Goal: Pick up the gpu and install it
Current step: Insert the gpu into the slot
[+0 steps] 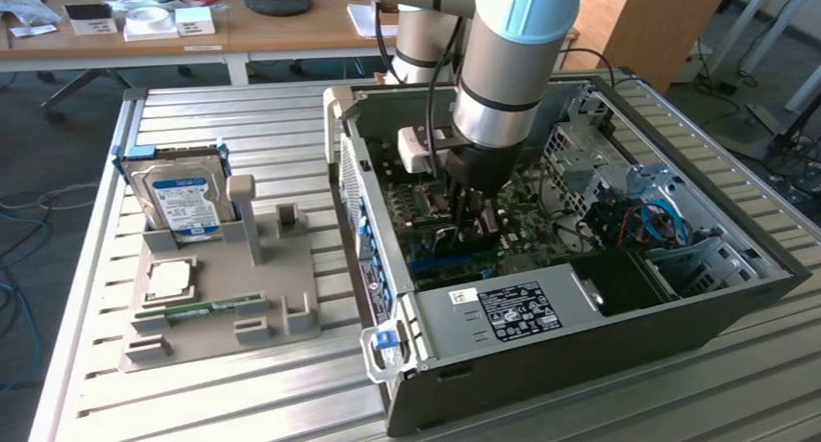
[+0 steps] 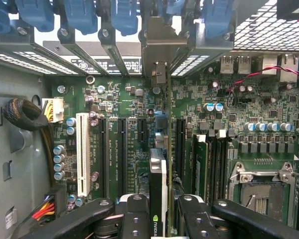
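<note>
In the exterior view the arm reaches down into the open computer case point(image 1: 539, 298), its gripper point(image 1: 472, 233) low over the motherboard point(image 1: 443, 255); the gpu looks to be between the fingers, though it is hard to make out there. A hard drive point(image 1: 180, 200) stands in the grey fixture point(image 1: 211, 298) near the table's far edge.

In the wrist view the gripper point(image 2: 159, 211) is clamped on the gpu point(image 2: 158, 186), held edge-on above a motherboard slot point(image 2: 165, 149), its silver bracket point(image 2: 159, 55) at the case's rear slot openings.

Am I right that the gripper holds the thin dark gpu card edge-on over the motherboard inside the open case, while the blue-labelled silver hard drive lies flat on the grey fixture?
Not quite. In the exterior view the blue-labelled silver hard drive stands upright in the grey fixture. Otherwise correct: the gripper holds the thin dark gpu card over the motherboard.
</note>
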Available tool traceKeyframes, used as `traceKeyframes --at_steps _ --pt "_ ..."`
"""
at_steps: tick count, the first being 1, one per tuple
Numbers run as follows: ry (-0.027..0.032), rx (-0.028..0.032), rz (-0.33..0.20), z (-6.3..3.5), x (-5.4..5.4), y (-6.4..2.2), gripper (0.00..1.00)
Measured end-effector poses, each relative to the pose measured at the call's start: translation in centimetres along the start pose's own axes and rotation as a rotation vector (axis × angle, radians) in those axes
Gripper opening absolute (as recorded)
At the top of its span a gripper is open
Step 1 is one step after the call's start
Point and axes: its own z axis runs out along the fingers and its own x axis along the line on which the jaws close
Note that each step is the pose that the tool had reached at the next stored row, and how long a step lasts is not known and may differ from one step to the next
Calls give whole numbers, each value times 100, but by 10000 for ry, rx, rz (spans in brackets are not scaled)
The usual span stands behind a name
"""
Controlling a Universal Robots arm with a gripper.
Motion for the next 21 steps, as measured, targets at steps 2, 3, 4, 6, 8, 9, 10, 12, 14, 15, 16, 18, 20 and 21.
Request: traceKeyframes --at_steps 2,3,4,6,8,9,10,12,14,15,16,18,20,21 --pt "6 -2 1 10 0 0 27" --pt "-4 4 1 16 0 0 27" --pt "-4 3 1 16 0 0 27" --pt "-3 2 1 15 0 0 27" --pt "-3 2 1 15 -1 0 27" --pt "-3 2 1 15 -1 0 27" --pt "-2 1 1 14 0 0 27" --pt "-2 2 -1 15 -1 1 27" --pt "-4 3 1 16 -1 7 27" --pt "-4 4 1 16 -1 9 27" --pt "-4 2 -1 16 -1 10 27" --pt "-3 1 0 17 0 11 27" --pt "-1 1 7 18 0 13 27" --pt "-1 1 8 19 0 13 27"
